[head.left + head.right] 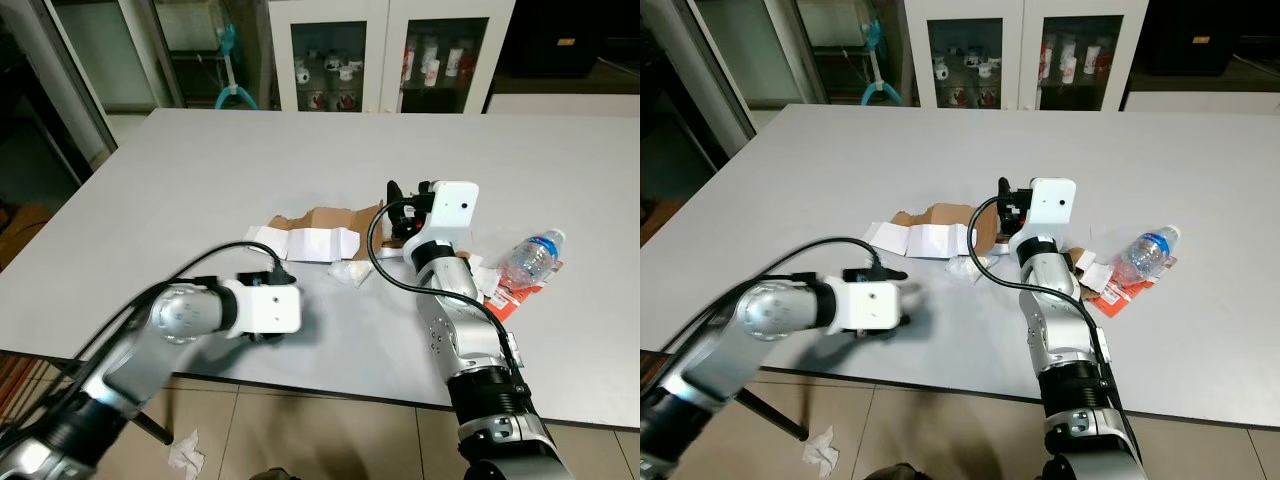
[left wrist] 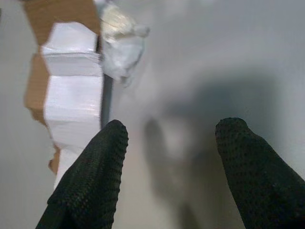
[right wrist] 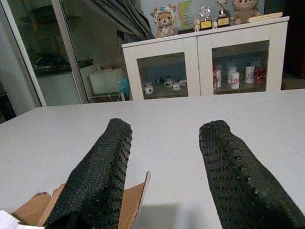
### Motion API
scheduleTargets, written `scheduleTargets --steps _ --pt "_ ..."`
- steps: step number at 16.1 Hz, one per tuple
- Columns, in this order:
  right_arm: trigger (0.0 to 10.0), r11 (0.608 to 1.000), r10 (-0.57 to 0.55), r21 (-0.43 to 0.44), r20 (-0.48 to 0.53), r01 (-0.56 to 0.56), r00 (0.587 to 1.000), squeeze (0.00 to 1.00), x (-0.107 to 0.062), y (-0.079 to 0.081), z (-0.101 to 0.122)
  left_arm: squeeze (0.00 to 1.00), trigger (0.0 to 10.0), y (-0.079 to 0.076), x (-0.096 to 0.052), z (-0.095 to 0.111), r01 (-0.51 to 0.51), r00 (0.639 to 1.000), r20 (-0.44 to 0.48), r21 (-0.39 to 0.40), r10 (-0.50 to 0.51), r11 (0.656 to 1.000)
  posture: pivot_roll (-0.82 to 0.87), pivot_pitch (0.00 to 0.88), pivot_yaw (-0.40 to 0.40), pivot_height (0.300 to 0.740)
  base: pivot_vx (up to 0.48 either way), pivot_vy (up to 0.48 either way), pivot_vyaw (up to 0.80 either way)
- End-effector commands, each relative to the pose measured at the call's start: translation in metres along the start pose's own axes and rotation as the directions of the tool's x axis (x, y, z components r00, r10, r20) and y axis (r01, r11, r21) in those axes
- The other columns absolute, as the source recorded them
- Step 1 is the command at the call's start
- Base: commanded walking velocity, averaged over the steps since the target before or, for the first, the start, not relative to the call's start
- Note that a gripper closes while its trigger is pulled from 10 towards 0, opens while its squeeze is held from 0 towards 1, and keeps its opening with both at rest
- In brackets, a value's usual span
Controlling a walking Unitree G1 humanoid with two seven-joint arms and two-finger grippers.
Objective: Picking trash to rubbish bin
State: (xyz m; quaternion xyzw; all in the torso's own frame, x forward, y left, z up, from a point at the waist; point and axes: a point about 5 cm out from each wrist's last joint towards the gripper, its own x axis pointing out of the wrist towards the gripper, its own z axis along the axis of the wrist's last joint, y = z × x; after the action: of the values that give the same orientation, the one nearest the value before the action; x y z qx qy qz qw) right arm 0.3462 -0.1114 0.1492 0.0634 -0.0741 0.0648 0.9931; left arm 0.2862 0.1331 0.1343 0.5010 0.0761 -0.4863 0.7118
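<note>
Trash lies in the middle of the grey table [image 1: 200, 170]: a flattened brown cardboard piece with folded white paper [image 1: 310, 240], a crumpled clear wrapper [image 1: 350, 272], a plastic bottle [image 1: 530, 255] and a red wrapper [image 1: 515, 297]. My left gripper [image 2: 174, 133] hovers low over the table near its front edge, open, pointing at bare table beside the white paper [image 2: 71, 90] and the crumpled wrapper [image 2: 121, 43], with nothing between its fingers. My right gripper [image 3: 167, 131] is raised above the cardboard's right end [image 3: 133, 205], open and empty, with the bottle off to its right.
A white glass-door cabinet [image 1: 390, 55] with cups stands behind the table. A crumpled tissue [image 1: 185, 450] lies on the tiled floor below the table's front edge. Dark glass doors run along the left side.
</note>
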Motion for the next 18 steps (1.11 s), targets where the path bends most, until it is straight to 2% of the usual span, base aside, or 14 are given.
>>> scheduleTargets --steps 1,4,6,8,14,16,18 --pt "10.0 1.000 0.014 0.005 0.003 -0.014 1.000 0.00 0.004 0.004 0.003 0.00 10.0 0.004 0.002 -0.001 0.000 1.000 -0.030 0.049 0.001 0.999 0.05 0.000 0.067 0.720 0.000 0.000 0.00" --pt "10.0 1.000 0.018 0.006 0.005 -0.018 1.000 0.00 0.004 0.005 0.003 0.00 10.0 0.009 0.016 -0.012 -0.052 0.991 -0.112 0.140 0.069 0.989 0.04 0.000 0.071 0.720 0.000 0.000 0.00" --pt "10.0 1.000 0.016 0.007 0.007 -0.016 1.000 0.00 0.004 0.005 0.003 0.00 10.0 0.011 0.022 -0.019 -0.086 0.981 -0.157 0.169 0.113 0.982 0.04 0.000 0.075 0.720 0.000 0.000 0.00" --pt "10.0 1.000 0.013 0.008 0.010 -0.013 1.000 0.00 0.004 0.005 0.003 0.00 10.0 0.008 0.034 -0.027 -0.129 0.970 -0.181 0.180 0.161 0.975 0.03 0.000 0.078 0.720 0.000 0.000 0.00" --pt "10.0 1.000 0.016 0.011 0.013 -0.016 1.000 0.00 0.004 0.007 0.003 0.00 10.0 -0.002 0.050 -0.035 -0.195 0.958 -0.180 0.169 0.225 0.966 0.02 0.000 0.081 0.720 0.000 0.000 0.00" --pt "10.0 1.000 0.017 0.013 0.014 -0.017 1.000 0.00 0.003 0.007 0.003 0.00 10.0 -0.003 0.060 -0.042 -0.270 0.934 -0.198 0.150 0.297 0.951 0.02 0.000 0.083 0.720 0.000 0.000 0.00" --pt "10.0 1.000 0.018 0.013 0.016 -0.018 1.000 0.00 0.002 0.008 0.004 0.00 10.0 -0.006 0.064 -0.045 -0.291 0.925 -0.204 0.155 0.319 0.944 0.01 0.000 0.084 0.720 0.000 0.000 0.00"
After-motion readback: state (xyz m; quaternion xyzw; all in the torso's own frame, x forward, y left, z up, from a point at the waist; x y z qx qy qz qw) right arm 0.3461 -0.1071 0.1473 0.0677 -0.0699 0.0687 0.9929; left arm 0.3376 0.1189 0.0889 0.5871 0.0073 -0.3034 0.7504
